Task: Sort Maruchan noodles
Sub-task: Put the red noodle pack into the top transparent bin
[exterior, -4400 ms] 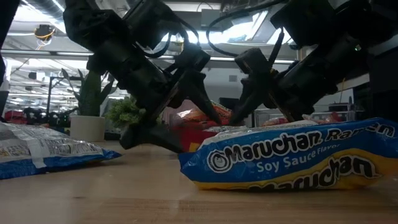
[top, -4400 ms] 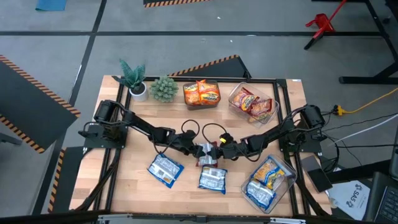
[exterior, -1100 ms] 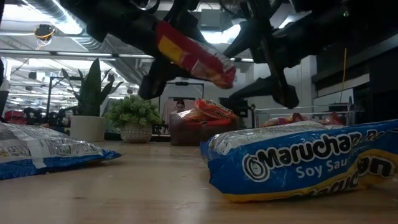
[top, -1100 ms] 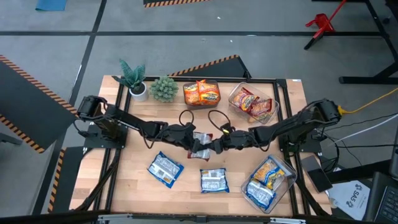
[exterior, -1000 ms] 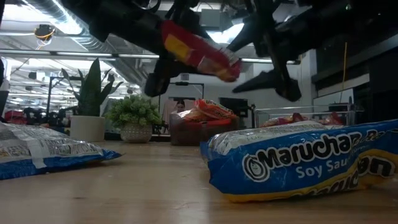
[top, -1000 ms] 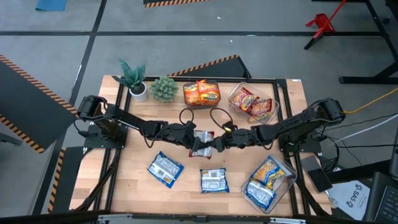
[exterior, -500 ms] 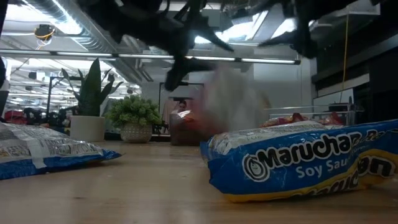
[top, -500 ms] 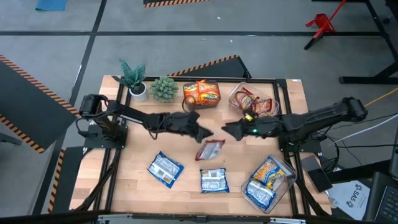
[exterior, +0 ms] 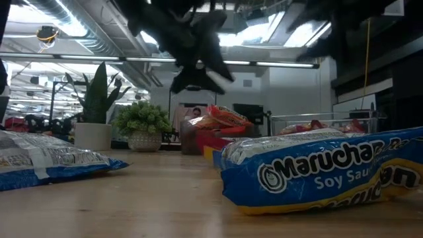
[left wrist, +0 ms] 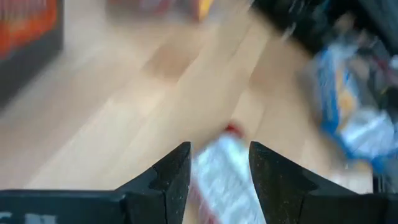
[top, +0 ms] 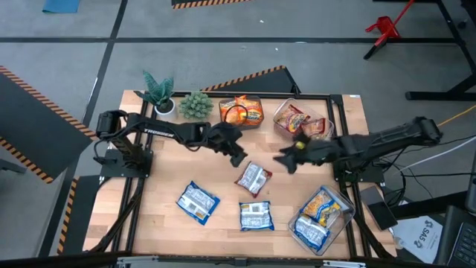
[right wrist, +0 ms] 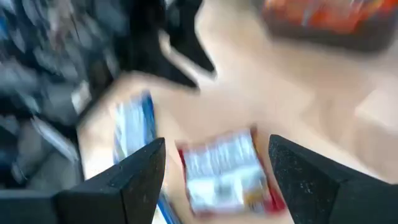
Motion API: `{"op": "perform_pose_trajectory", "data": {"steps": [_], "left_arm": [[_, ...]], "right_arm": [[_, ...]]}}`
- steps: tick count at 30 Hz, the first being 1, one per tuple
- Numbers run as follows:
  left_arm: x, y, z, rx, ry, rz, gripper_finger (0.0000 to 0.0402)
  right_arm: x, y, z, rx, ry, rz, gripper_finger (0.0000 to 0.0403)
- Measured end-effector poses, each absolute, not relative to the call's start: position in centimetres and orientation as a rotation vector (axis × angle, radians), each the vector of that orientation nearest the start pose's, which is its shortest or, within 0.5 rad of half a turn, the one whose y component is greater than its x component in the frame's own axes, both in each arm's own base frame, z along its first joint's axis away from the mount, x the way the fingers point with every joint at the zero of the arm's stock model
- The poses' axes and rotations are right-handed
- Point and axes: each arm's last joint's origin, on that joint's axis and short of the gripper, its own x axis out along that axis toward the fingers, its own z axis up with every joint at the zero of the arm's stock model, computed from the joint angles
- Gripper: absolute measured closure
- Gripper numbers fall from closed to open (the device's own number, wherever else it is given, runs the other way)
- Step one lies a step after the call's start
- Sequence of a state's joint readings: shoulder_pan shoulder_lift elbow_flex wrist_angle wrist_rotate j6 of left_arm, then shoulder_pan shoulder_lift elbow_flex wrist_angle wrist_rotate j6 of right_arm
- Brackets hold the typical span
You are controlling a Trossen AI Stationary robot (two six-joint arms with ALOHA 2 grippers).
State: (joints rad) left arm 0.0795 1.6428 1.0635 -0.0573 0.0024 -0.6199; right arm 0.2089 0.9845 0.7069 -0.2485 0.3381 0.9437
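A red-edged Maruchan noodle packet [top: 253, 177] lies flat on the table's middle, its pale side up, and no gripper touches it. My left gripper [top: 237, 155] hangs open just beyond its far left corner. My right gripper [top: 285, 161] hangs open to its right. Each wrist view looks down between open fingers at the packet [left wrist: 221, 177] [right wrist: 227, 171] below. Two blue-and-white packets [top: 197, 202] [top: 254, 215] lie flat near the front edge. The nearer one [exterior: 317, 172] fills the lower right of the low view.
At the far edge stand a bin of orange packets [top: 240, 112] and a clear bin of red-brown packets [top: 301, 123]. A clear bin with blue and yellow packets [top: 321, 216] stands front right. Two small potted plants [top: 158, 93] [top: 196, 106] stand far left.
The red-edged packet was held up over the table's middle between both grippers. It has come out of their hold and fallen flat onto the table. My left gripper has risen and gone toward the far edge, rolling as it went. My right gripper has drawn back toward the right edge and up.
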Motion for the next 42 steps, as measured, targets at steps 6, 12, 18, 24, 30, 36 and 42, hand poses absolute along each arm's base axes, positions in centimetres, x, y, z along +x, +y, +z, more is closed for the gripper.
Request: {"op": "perform_pose_trajectory", "data": {"steps": [6,12,18,24,30,36,42], "left_arm": [[33.9,3.0,21.1,-0.723,0.846,0.158,0.022],[34.2,2.2,20.9,-0.742,0.851,0.141,0.0171],[34.9,1.7,18.8,-0.826,0.867,0.23,0.0132],[35.8,1.7,16.8,-0.895,0.833,0.234,0.0123],[35.8,1.6,14.5,-0.98,0.827,0.215,0.0123],[35.6,1.5,13.1,-1.055,0.785,0.202,0.0123],[36.3,1.3,11.8,-1.067,0.776,0.179,0.0123]], "right_arm": [[23.8,4.5,22.2,0.71,0.653,-0.3,0.0134],[26.0,5.5,18.1,0.906,0.802,-0.339,0.0134],[27.2,6.7,16.3,1.037,0.796,-0.39,0.0134],[27.1,7.7,16.2,1.153,0.73,-0.474,0.0134],[26.6,8.4,15.3,1.214,0.676,-0.623,0.0134],[27.4,8.8,14.1,1.269,0.645,-0.634,0.0134],[28.5,8.8,12.6,1.293,0.61,-0.627,0.0134]]}}
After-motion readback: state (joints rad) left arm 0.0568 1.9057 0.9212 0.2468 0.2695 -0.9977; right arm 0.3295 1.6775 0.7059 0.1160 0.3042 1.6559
